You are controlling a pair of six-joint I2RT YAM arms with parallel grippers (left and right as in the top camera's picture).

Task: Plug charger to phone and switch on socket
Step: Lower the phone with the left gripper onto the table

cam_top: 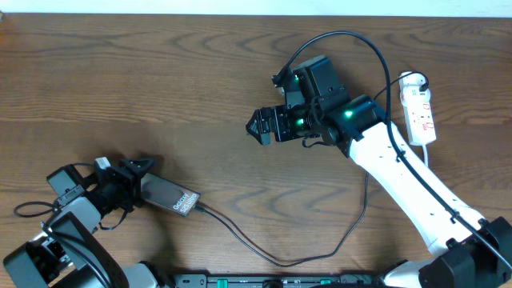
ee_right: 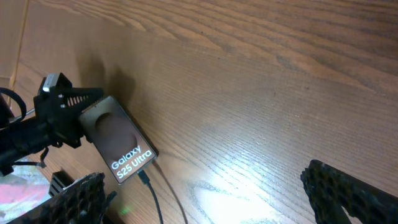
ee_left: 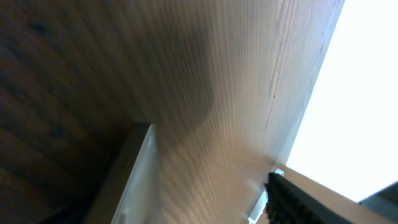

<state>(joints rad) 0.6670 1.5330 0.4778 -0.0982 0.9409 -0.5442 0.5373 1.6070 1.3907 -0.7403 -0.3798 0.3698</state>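
Cable [cam_top: 280, 262] tip looks seated in phone [cam_top: 170, 195] near end. Left claw [cam_top: 141, 182] at phone's far end, jaws apart, not clamping. Right claw [cam_top: 260, 126] wide open, empty. Power strip [cam_top: 418, 108] well to the right of it; switching on seems left to do.

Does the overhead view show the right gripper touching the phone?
No, the right gripper is at mid-table, well apart from the phone, which lies by the left gripper.
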